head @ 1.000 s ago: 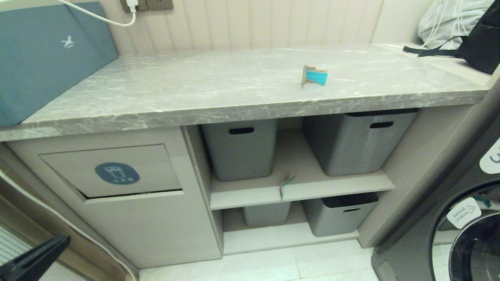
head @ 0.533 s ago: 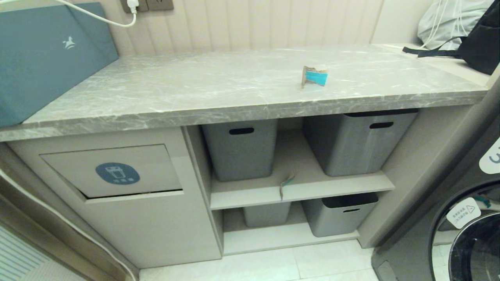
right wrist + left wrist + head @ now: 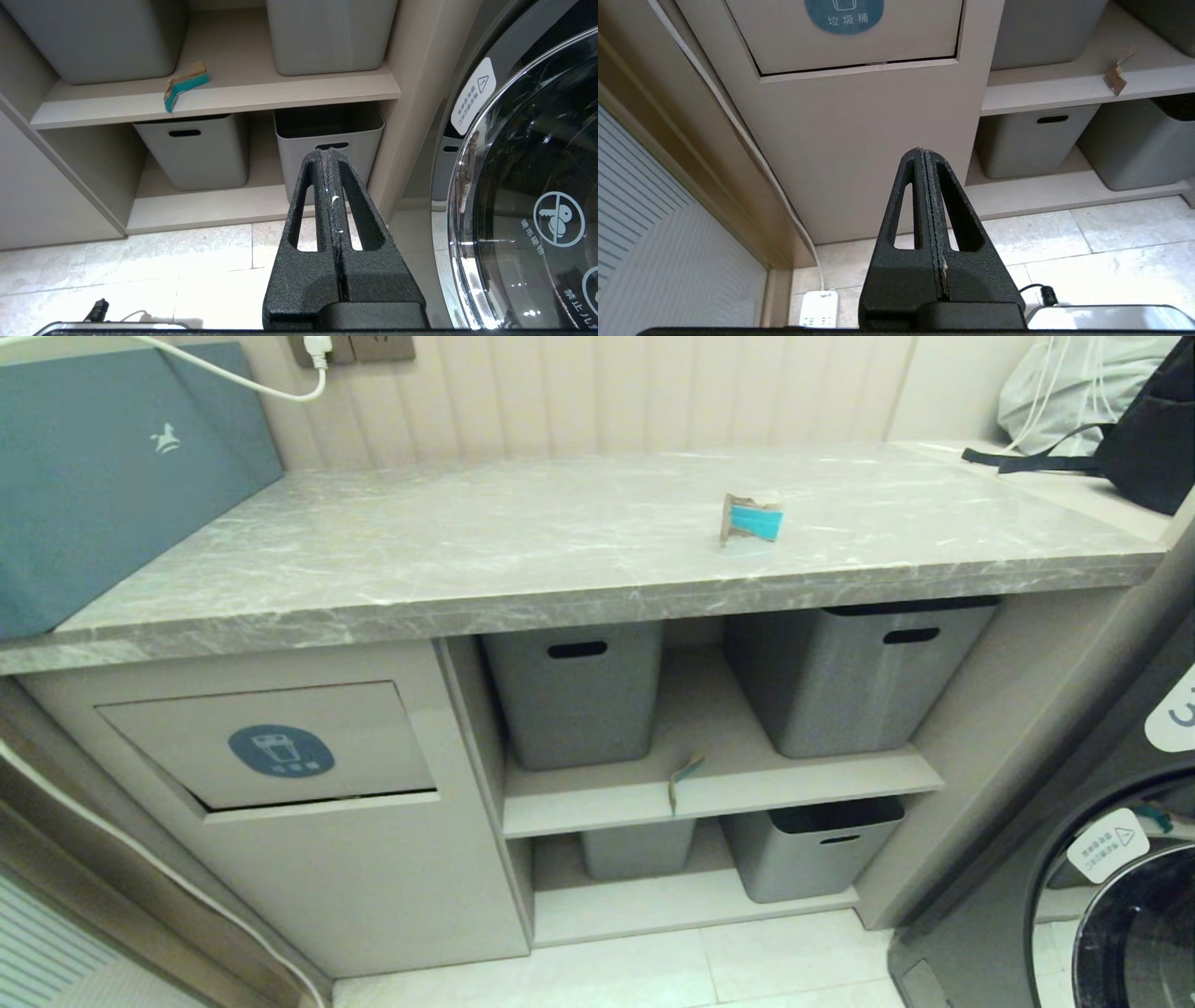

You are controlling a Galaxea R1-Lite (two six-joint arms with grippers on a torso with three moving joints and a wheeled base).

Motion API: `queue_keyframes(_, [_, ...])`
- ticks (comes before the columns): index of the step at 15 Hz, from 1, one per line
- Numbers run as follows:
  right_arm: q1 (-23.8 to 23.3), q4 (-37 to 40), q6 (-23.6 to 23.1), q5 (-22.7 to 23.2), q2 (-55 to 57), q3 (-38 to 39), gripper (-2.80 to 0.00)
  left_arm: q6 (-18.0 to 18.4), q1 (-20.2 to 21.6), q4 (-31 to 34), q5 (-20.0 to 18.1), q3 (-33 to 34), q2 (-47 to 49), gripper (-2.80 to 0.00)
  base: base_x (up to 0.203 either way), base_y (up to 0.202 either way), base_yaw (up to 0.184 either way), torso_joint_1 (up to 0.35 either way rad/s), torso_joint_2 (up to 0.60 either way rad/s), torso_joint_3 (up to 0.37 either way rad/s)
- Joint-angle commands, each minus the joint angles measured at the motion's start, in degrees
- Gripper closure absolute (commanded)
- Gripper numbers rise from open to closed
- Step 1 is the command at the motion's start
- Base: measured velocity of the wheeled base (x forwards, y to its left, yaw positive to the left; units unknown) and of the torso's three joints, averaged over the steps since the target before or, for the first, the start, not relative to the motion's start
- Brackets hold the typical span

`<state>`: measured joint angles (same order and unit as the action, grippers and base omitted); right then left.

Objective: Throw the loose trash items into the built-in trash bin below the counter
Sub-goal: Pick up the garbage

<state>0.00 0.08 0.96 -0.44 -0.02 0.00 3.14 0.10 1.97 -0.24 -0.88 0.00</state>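
Observation:
One turquoise-and-brown cardboard scrap (image 3: pixel 751 519) stands on the grey marble counter (image 3: pixel 467 551), right of centre. A second scrap (image 3: pixel 684 775) (image 3: pixel 184 84) (image 3: pixel 1116 78) hangs over the front edge of the middle shelf between the tubs. The built-in trash bin's flap (image 3: pixel 271 742) (image 3: pixel 850 42) with its blue sticker is at the lower left, slightly ajar at its bottom edge. Neither arm shows in the head view. My left gripper (image 3: pixel 923 151) is shut and empty, low before the cabinet under the flap. My right gripper (image 3: pixel 330 151) is shut and empty, low before the lower right tub.
Grey tubs (image 3: pixel 574 691) (image 3: pixel 854 672) fill the shelves. A washing machine (image 3: pixel 1102 859) stands at the right, a teal box (image 3: pixel 112 467) at the counter's left end, bags (image 3: pixel 1102 401) at the far right. A white cable (image 3: pixel 752 154) and power strip (image 3: pixel 819 308) lie by the floor at left.
The left gripper, seen a second ago at the head view's lower left corner, has dropped out of that view. The scraps and flap have not moved.

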Motion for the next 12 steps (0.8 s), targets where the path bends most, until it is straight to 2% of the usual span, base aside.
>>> queue_keyframes(1, [0.0, 0.0, 0.0, 0.0, 0.0, 0.0, 0.00, 1.9, 0.0, 0.4, -0.5, 0.1, 0.0, 0.00, 0.000, 0.000, 0.000, 0.000, 0.00, 0.000])
queue_keyframes(12, [-0.1, 0.0, 0.0, 0.0, 0.0, 0.0, 0.00, 2.7, 0.0, 0.0, -0.7, 0.4, 0.1, 0.00, 0.000, 0.000, 0.000, 0.000, 0.00, 0.000])
